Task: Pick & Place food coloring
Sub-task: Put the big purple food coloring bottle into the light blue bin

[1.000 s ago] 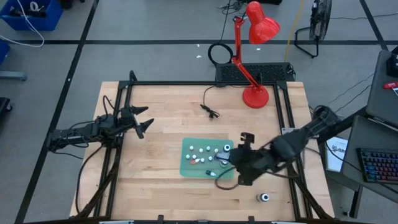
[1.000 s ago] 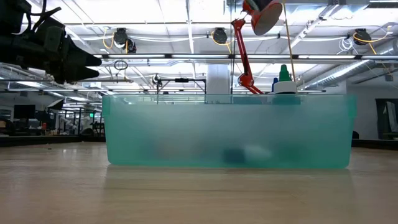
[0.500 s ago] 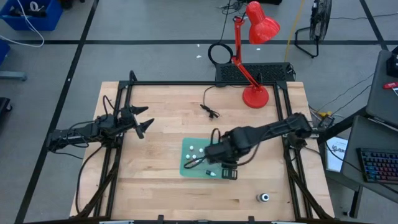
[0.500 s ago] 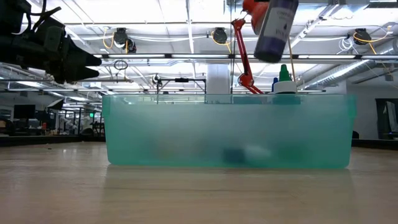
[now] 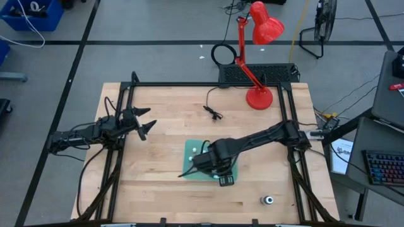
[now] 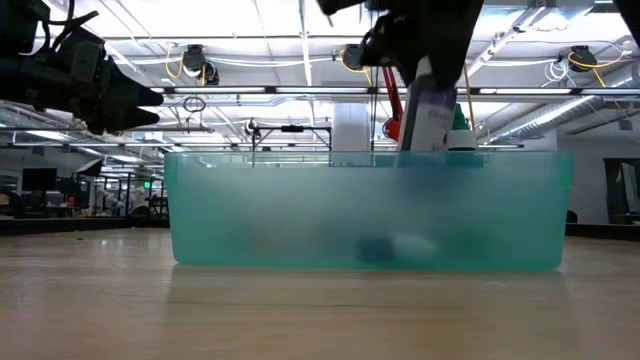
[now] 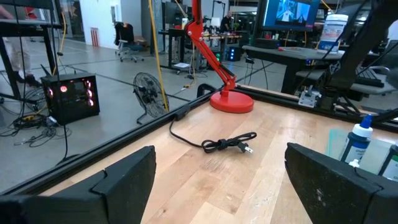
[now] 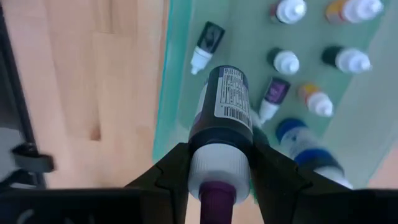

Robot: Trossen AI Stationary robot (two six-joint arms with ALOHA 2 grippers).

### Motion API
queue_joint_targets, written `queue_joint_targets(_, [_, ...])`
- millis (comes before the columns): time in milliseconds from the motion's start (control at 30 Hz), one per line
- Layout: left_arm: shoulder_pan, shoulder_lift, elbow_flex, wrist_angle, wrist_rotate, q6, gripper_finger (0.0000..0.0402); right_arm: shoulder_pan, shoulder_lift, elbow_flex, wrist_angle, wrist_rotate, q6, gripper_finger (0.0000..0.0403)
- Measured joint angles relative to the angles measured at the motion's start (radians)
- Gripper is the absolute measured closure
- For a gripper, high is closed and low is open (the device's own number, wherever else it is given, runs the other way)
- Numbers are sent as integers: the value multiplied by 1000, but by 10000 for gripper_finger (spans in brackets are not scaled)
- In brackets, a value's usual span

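Note:
My right gripper (image 5: 214,166) hangs over the translucent green tray (image 5: 189,165), shut on a dark-bodied, white-capped food coloring bottle (image 8: 221,106). In the low view that bottle (image 6: 430,108) is tilted, its lower end at the height of the tray's rim (image 6: 300,157). Several tiny white-capped bottles (image 8: 285,61) stand on the tray's floor, and one (image 8: 205,45) lies on its side. Another bottle (image 5: 268,200) stands alone on the table near the right near corner. My left gripper (image 5: 146,123) waits open above the table's left side. My right gripper pinches the dark bottle by its white cap end (image 8: 214,167) between the two fingers (image 8: 174,171), coming from above and pointing down. The body hangs below the fingers, slightly tilted, over the tray's right part. Whether its bottom touches the tray floor I cannot tell.
A red desk lamp (image 5: 258,98) stands at the table's far right, and a dark cord (image 5: 213,112) lies in front of it on the wood. A blue-labelled, white-topped bottle (image 7: 359,140) stands in the tray. Black frame rails (image 5: 120,107) run along both sides.
My right gripper has carried the dark bottle from beside the tray's right edge toward the table's left, over the tray, then lowered it until its lower end reaches the tray's rim. It stayed shut on the bottle.

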Motion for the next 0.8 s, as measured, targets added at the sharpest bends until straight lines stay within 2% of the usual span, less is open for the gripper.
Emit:
queue_joint_targets(500, [0, 0, 0, 0, 0, 0, 48, -50, 67, -1, 57, 23, -127, 276])
queue_joint_targets(800, [0, 0, 0, 0, 0, 0, 48, -54, 64, -81, 84, 17, -158, 277])
